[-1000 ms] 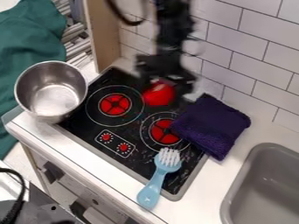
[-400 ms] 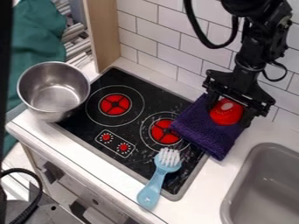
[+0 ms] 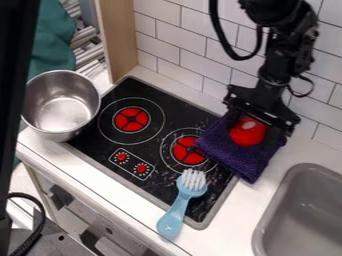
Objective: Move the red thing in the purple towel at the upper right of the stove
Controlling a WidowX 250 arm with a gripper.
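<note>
Gripper (image 3: pixel 250 133), one, mine: closed on the red thing (image 3: pixel 246 130), held between its fingers, right of centre in the frame. Purple towel (image 3: pixel 235 156), one: directly beneath, contact unclear; I judge only lowering and release remain.

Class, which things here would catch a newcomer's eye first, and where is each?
Probably the shiny red thing at the claw, above the purple towel at the stove's upper right. Next, the steel pot at the stove's left, and the light-blue brush across its front edge.
</note>
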